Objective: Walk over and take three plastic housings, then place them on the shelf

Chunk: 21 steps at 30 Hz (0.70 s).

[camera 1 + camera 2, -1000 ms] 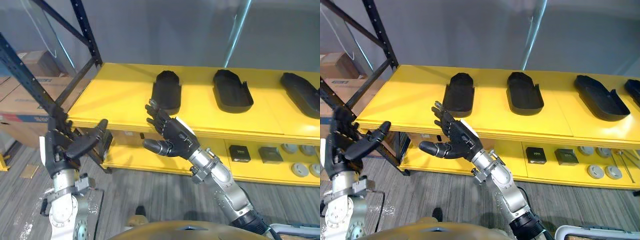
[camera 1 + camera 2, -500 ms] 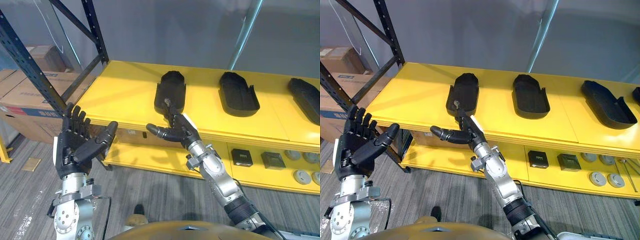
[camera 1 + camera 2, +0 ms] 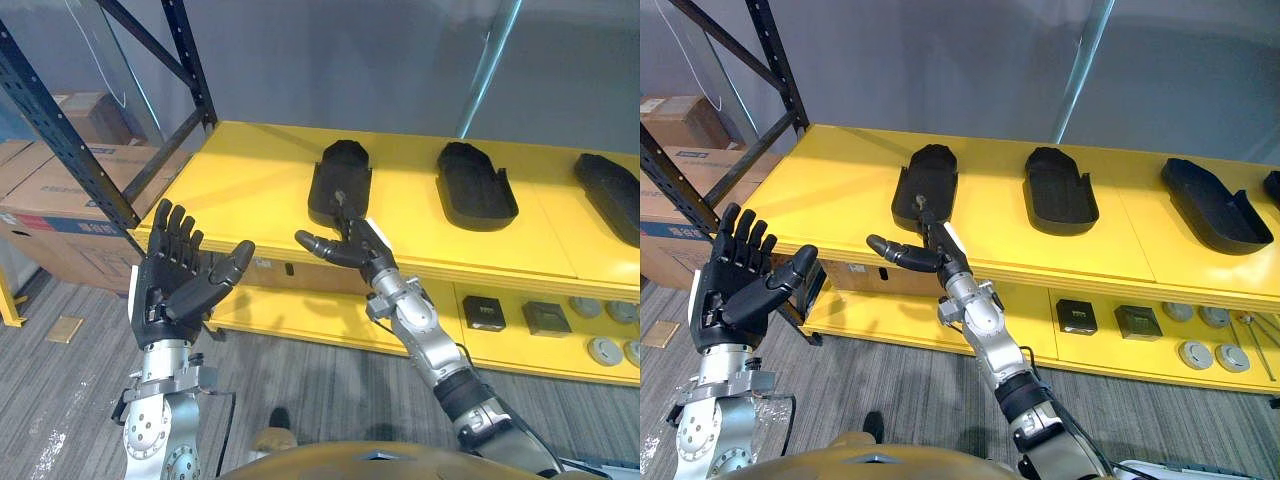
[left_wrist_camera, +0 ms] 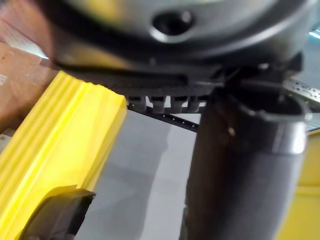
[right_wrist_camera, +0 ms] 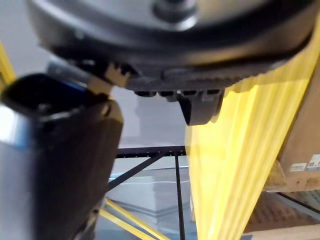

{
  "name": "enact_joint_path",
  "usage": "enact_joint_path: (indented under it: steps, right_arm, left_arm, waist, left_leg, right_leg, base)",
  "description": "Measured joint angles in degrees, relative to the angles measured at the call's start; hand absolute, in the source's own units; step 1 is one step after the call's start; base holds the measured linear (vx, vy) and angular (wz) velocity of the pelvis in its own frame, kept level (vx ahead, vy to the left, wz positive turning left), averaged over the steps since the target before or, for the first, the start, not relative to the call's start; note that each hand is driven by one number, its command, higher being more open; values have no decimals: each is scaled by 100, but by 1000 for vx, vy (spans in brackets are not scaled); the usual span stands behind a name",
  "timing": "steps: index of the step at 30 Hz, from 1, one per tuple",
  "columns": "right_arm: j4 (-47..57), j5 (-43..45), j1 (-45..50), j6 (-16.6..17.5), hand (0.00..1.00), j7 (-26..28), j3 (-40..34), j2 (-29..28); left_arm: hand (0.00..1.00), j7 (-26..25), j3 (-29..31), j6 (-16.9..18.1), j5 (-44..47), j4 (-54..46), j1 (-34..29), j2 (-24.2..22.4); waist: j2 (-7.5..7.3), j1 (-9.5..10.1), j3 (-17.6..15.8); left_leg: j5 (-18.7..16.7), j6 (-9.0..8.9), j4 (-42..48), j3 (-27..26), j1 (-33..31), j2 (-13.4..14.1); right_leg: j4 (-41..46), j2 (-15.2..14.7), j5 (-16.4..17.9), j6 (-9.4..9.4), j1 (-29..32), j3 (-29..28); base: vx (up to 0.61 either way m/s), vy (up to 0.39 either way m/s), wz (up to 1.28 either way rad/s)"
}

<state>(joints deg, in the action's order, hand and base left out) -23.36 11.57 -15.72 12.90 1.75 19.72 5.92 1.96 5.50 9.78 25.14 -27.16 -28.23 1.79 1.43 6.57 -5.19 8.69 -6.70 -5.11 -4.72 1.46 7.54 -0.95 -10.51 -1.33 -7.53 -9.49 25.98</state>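
You are facing a long yellow shelf (image 3: 250,190) set against a plain grey wall (image 3: 330,60), with a grey plank floor (image 3: 60,420) below it. Dark blue rack uprights (image 3: 188,60) rise at 10 o'clock, cardboard boxes (image 3: 55,205) sit behind them at 9, and a pale metal pole (image 3: 490,55) slants up at 1. The lower tier (image 3: 300,310) carries small dark square parts (image 3: 483,311) and grey round discs (image 3: 603,352) out at 4 o'clock. Four black plastic housings lie in a row on the top board, well apart: the left housing (image 3: 340,180) near 12, the second housing (image 3: 476,186) at 2, the third housing (image 3: 610,195) at 3, and the fourth beyond it, cut by the frame edge. Each of the first three has its long axis running from the shelf's front toward the wall. The left one points about 12 and the next two lean toward 11. Your right hand (image 3: 350,245) hovers at the shelf's front edge, just at the near end of the left housing. Its fingers are stretched straight toward the housing and its thumb is out toward 9, gripping nothing; you cannot tell whether the fingertips touch it. Your left hand (image 3: 175,285) is raised at 8 o'clock in front of the shelf, fingers spread and pointing up, empty.
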Motion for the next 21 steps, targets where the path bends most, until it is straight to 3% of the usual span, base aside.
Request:
enact_joint_path:
  steps: [9,21]
  right_arm:
    - [-1018,-18,-681,335,100,-306,-179,-152]
    - [-1297,-234,-942,641,100,-509,-249,-143]
  left_arm:
    - [100,2,-64,-8,1,65,132,-26]
    - [100,30,-106,-8,1,65,135,-93]
  waist:
    - [24,111,-184]
    - [79,113,-384]
  left_leg:
    - [17,-10,0,112,0,-21]
    - [32,1,0,178,-2,-63]
  right_leg:
    - [-5,-6,3,-1,-79,122]
    - [-11,-36,2,-2,-128,203]
  base:
    - [-1,-9,6]
    - [1,-3,3]
